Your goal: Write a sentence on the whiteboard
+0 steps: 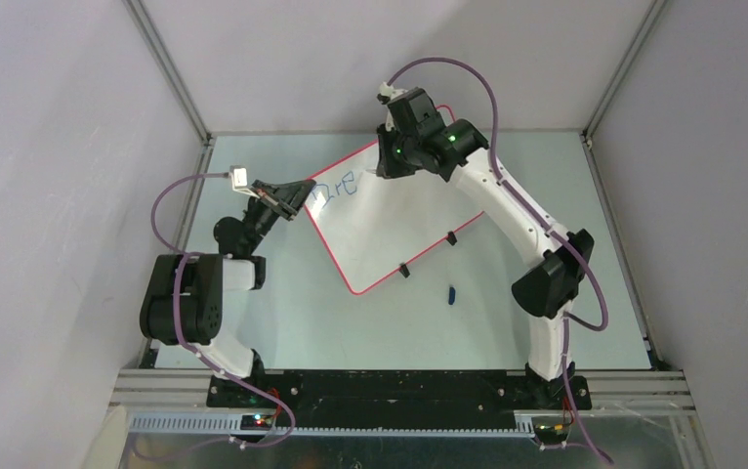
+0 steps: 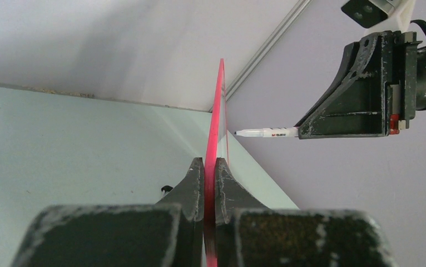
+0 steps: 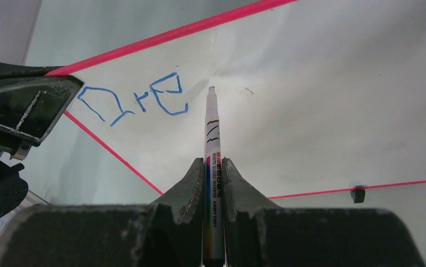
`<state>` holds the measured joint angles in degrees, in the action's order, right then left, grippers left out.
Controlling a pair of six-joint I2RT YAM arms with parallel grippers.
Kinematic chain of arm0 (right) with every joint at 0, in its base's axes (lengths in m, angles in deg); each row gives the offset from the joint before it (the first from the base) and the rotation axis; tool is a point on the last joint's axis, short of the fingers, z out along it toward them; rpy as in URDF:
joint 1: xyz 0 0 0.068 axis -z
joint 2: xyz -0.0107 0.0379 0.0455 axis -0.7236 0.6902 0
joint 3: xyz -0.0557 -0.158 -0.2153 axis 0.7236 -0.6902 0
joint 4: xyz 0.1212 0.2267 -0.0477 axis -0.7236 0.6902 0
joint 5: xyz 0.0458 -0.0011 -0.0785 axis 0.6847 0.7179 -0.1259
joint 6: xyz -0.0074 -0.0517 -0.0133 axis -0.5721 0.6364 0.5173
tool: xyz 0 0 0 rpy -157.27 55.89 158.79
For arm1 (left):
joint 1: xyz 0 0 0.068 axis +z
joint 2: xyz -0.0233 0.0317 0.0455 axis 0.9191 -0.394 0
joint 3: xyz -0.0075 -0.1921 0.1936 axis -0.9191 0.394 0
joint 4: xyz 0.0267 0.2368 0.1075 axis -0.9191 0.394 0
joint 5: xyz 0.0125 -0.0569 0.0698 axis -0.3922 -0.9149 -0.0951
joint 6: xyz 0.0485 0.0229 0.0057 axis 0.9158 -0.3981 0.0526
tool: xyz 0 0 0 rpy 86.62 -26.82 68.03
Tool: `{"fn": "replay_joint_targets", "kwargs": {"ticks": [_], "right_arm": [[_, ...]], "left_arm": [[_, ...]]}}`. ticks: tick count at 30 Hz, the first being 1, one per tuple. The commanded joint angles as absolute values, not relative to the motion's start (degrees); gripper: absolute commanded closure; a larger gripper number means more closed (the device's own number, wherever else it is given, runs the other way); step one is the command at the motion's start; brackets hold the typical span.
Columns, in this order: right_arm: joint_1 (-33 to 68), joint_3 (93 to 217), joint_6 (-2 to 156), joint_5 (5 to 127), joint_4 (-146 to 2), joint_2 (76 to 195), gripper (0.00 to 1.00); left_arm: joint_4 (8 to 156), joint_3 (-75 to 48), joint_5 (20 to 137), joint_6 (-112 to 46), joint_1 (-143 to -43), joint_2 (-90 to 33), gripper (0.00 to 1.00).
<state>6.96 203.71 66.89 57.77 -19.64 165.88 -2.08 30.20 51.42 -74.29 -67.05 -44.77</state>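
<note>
You are clamping the whiteboard (image 1: 380, 230) rim in your left gripper (image 2: 210, 164) while your right gripper (image 3: 214, 166) is grasping the marker (image 3: 211, 130), its tip pointing near the sentence (image 3: 135, 103), so far just "Dre".

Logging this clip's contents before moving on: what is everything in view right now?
whiteboard: one, white with a red-pink rim, mid-table.
writing: blue letters "Dre", near the board's clamped corner.
marker: one, white barrel, tip pointing at the board.
clip feet: two, black, on the board's near edge.
small blue object: one, on the table near the feet.
table: one, pale.
left gripper: shut on the whiteboard's edge.
right gripper: shut on the marker.
</note>
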Motion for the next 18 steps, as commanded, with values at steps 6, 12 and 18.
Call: {"fn": "replay_joint_targets", "kwargs": {"ticks": [6, 12, 18], "right_arm": [[5.98, 209.67, 67.34, 56.46, -17.00, 168.89, 1.00], [5.93, 210.06, 67.34, 56.12, -16.80, 169.20, 1.00], [5.98, 210.68, 67.20, 54.31, -16.42, 169.42, 1.00]], "left_arm": [[-3.38, 31.55, 47.77, -67.62, -68.29, -43.98, 0.99], [-3.41, 31.65, 47.76, -67.55, -68.29, -43.90, 0.99], [-3.47, 31.68, 47.73, -67.53, -68.29, -43.69, 0.99]]}}
